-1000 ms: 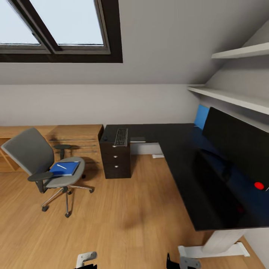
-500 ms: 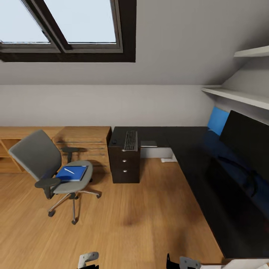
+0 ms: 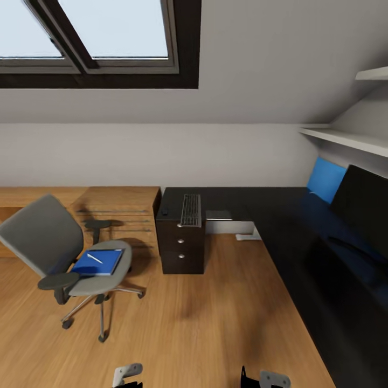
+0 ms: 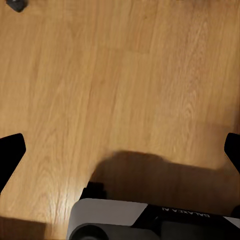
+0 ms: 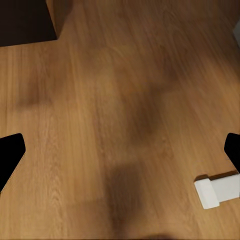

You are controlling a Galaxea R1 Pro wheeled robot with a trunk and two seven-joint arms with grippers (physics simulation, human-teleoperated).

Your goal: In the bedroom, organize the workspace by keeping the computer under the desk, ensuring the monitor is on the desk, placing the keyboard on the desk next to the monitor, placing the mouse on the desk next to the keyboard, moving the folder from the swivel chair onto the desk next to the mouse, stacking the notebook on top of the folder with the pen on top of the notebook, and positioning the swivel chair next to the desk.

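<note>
The grey swivel chair (image 3: 51, 242) stands on the oak floor at the left, apart from the desk. On its seat lies the blue folder (image 3: 99, 262) with the white pen (image 3: 95, 258) on top. The black desk (image 3: 291, 237) runs along the right and back. The keyboard (image 3: 190, 209) and the small black mouse (image 3: 165, 211) lie at its far left end. Beside the keyboard is a flat grey rectangle (image 3: 218, 215), apparently the notebook. The monitor (image 3: 369, 207) stands at the right edge. The computer is out of view. My left gripper (image 4: 120, 150) and right gripper (image 5: 120, 150) hang open over bare floor.
A black drawer unit (image 3: 182, 248) sits under the desk's far end, with an oak cabinet (image 3: 116, 207) to its left. White shelves (image 3: 345, 140) hang above the desk, and a white desk foot (image 5: 217, 191) rests on the floor. Open floor lies between chair and desk.
The whole picture has shifted, so the camera moved: the desk and monitor slid right and the chair looms nearer. No thing has moved by itself. Both grippers stay open.
</note>
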